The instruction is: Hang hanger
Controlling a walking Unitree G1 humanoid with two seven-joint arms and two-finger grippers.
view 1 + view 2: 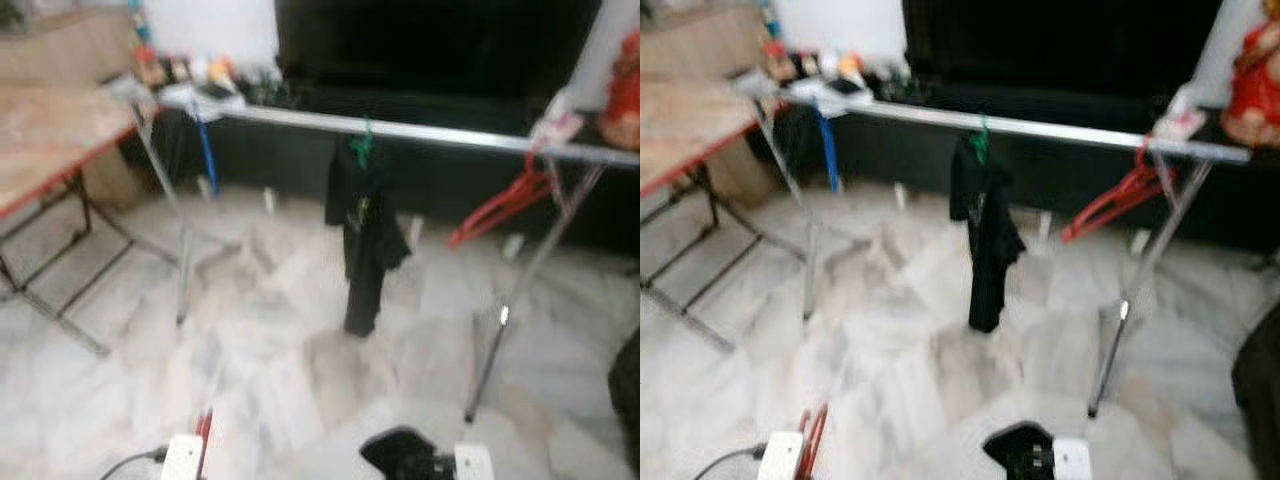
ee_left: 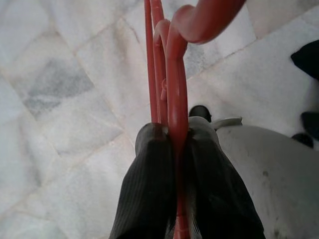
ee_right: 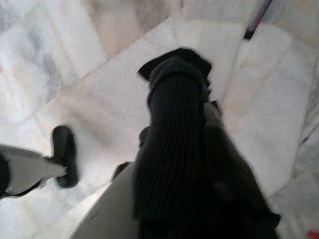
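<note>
Left gripper [image 2: 172, 144]: seen in the left wrist view; the 2 black fingers [image 2: 149, 184] are pressed close together on the red hanger [image 2: 172, 84], which passes between them and goes up to its hook at the top of the frame.
Red hanger in the head views: a thin red piece shows at the bottom edge, left of centre [image 1: 204, 430], beside a white part of the left arm [image 1: 183, 458].
Right gripper [image 3: 174, 124]: in the right wrist view it points down at the floor; the picture is blurred and I cannot tell if its fingers are apart or together.
Floor [image 1: 300, 380]: pale marble tiles with grey veins, in the lower half of the head views.
Robot's foot [image 3: 64, 157]: a dark foot on the tiles, left of centre in the right wrist view.
Drying rack [image 1: 430, 132]: a long silver bar across the middle of the frame, from upper left to the right edge, on thin metal legs.
Black garment [image 1: 362, 235]: hangs from the bar near the centre on 1 green hanger [image 1: 362, 148]; its lower end is close to the floor.
Other red hangers [image 1: 500, 205]: they hang tilted at the right end of the bar, near the right leg.
Table [image 1: 50, 140]: a wooden top with a red edge and a dark metal frame, at the left side.
Small items [image 1: 190, 75]: a blurred group at the upper left, behind the left end of the bar; I cannot tell what they are.
Background: a large dark area behind the rack, across the top of the frame.
</note>
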